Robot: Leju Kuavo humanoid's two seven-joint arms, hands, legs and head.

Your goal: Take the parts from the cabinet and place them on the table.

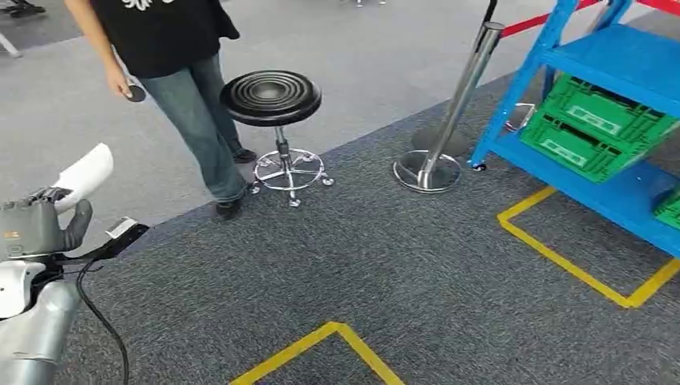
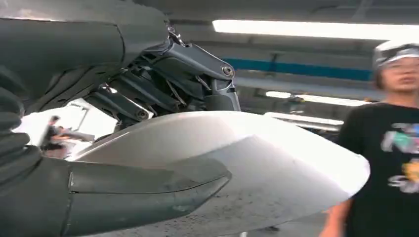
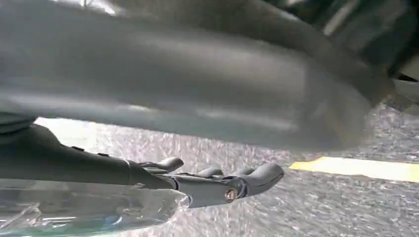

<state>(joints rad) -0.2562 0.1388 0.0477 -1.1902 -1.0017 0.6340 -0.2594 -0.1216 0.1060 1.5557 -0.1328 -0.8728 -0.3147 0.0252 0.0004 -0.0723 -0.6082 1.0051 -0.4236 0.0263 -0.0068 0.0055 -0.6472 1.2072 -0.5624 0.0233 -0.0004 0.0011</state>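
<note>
The left hand (image 1: pixel 48 220) is gripping a white part (image 1: pixel 85 172) at the near left of the head view, thumb on one side and darker fingers (image 2: pixel 148 94) wrapping the other, with the part's rounded end sticking up and away from the palm. From the left wrist view the part (image 2: pixel 257 163) is reading as a smooth, rigid moulded shell, probably light for its bulk and somewhat slippery (the glossy skin gives little to bite on), so the sensible hold is around its broad middle rather than the tapering tip.

The right hand (image 3: pixel 217 182) is hanging over the carpet with something clear and glossy (image 3: pixel 89 210) lying against it; whether it is actually clasping that, I cannot tell.

Further out, a person (image 1: pixel 176 72) is standing beside a black stool (image 1: pixel 271 98), and a chrome post (image 1: pixel 449 112) is rising just before the blue cabinet (image 1: pixel 593 64) holding green crates (image 1: pixel 593 128). No table is appearing yet.
</note>
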